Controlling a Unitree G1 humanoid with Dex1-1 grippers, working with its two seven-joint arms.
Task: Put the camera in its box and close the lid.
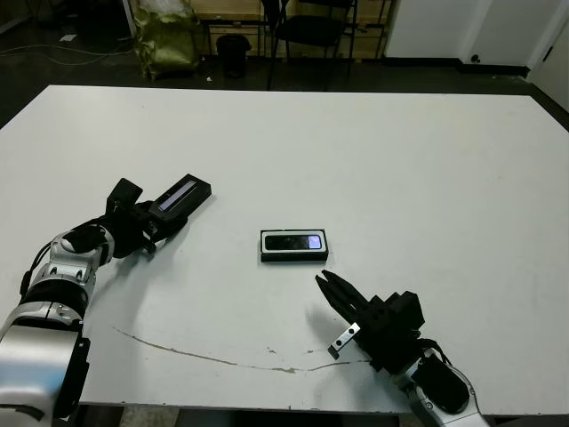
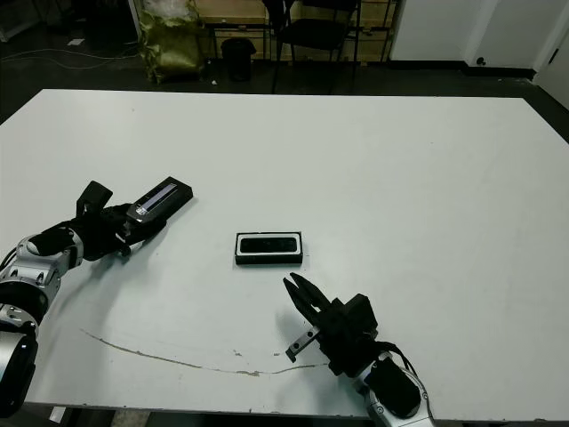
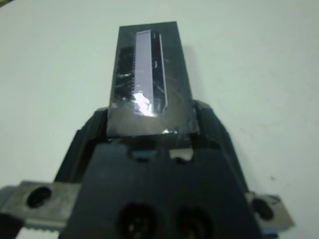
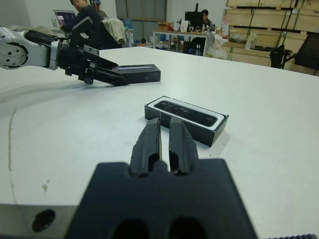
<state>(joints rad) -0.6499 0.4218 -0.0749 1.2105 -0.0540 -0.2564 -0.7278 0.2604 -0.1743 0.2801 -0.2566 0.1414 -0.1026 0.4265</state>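
Camera in box, lid held apart, table crack near

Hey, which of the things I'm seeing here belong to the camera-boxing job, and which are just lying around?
Job:
slim black glossy camera, lying in the box
shallow black white-lined box
black tray lid with pale strip, gripped by the left hand
right hand, empty

Lying about:
only the white table with its crack

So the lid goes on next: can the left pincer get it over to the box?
Probably yes: the left pincer holds the lid, and bare table lies between it and the box.
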